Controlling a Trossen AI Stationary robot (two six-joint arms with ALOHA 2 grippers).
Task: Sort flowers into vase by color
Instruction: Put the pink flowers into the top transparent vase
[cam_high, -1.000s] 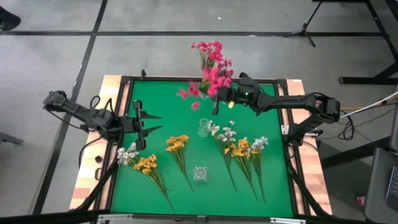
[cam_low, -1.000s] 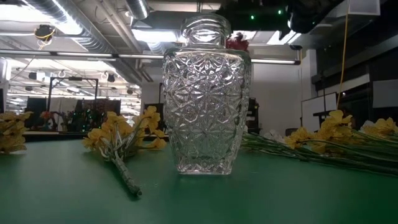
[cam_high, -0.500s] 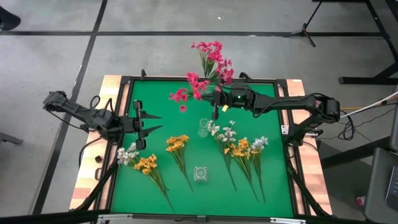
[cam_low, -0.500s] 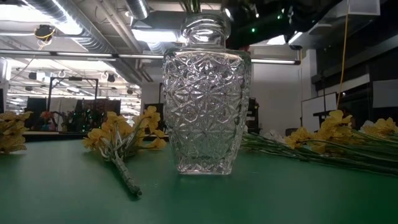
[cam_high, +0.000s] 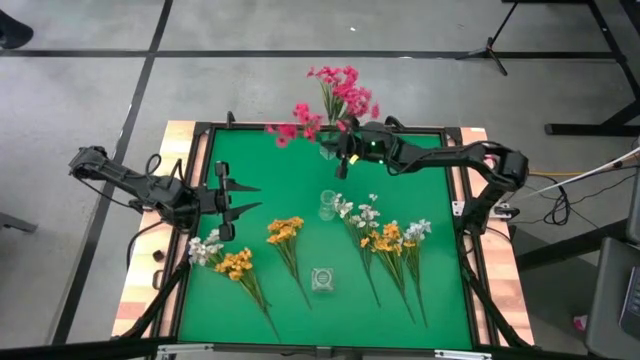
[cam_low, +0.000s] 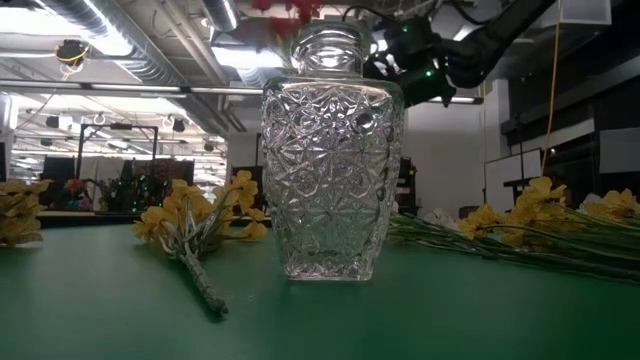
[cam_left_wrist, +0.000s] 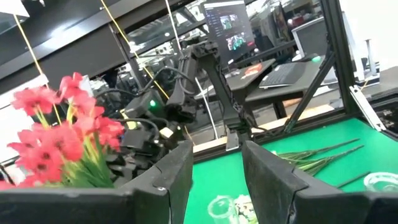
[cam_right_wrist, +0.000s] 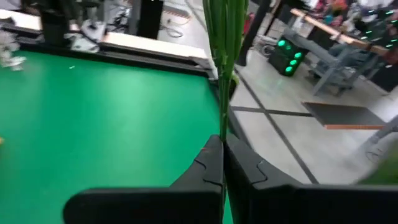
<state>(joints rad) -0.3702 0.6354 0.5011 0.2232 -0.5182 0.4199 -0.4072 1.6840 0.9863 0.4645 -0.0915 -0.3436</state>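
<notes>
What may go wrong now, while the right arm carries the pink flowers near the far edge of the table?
1. The right gripper pinches only thin stems in shut jaws, so the pink flowers may slip or swing.
2. Another pink bunch stands close by; the blossoms may tangle.
3. The glass vases have narrow mouths, so the stems may miss or tip one.

So the surface (cam_high: 250, 170) has one vase (cam_high: 322, 279) near the front edge and another (cam_high: 327, 206) around the middle. A couple of sprigs (cam_high: 234, 262) lie on the left side, one sprig (cam_high: 285, 232) sits just left of centre, and a bigger pile (cam_high: 390, 240) is right of the vases. The right gripper (cam_high: 341, 163) hangs over the back edge, pinched on a bunch (cam_high: 335, 100). The left gripper (cam_high: 240, 197) waits at the left side.
</notes>
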